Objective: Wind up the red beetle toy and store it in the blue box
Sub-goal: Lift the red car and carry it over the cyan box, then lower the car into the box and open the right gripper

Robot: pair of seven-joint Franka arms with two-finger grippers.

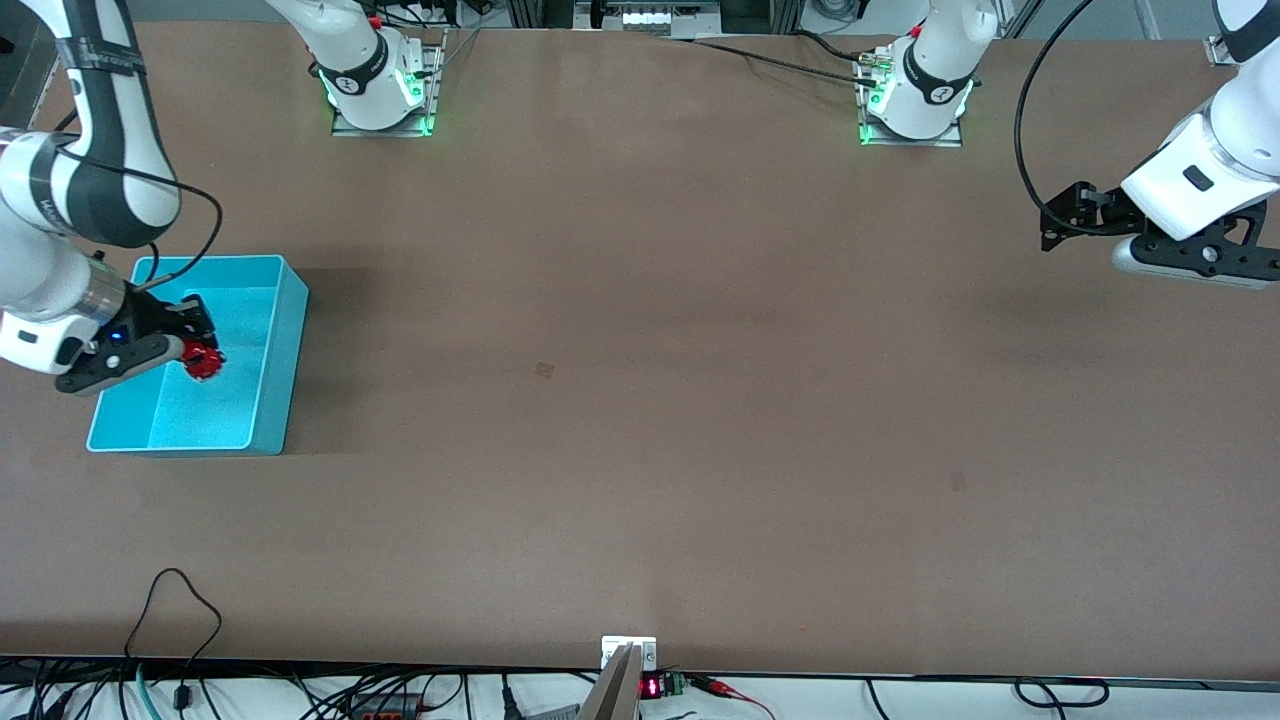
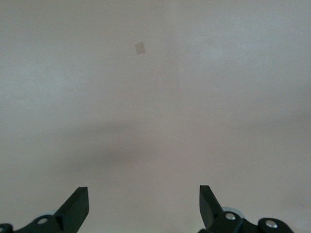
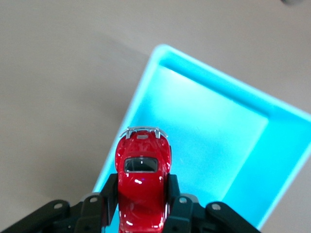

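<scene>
The red beetle toy (image 1: 203, 361) is held in my right gripper (image 1: 196, 352), whose fingers are shut on its sides, up in the air over the blue box (image 1: 283, 358). In the right wrist view the toy (image 3: 142, 184) sits between the two fingers (image 3: 111, 194), its nose over the box's inside. The blue box stands at the right arm's end of the table. My left gripper (image 1: 1060, 222) is open and empty, held over the bare table at the left arm's end; its view shows the two fingertips (image 2: 77, 206) wide apart.
The brown table (image 1: 640, 400) is bare but for two small marks (image 1: 544, 370). Cables and a small device with a red display (image 1: 650, 686) lie along the edge nearest the front camera. The arm bases (image 1: 380, 80) stand along the opposite edge.
</scene>
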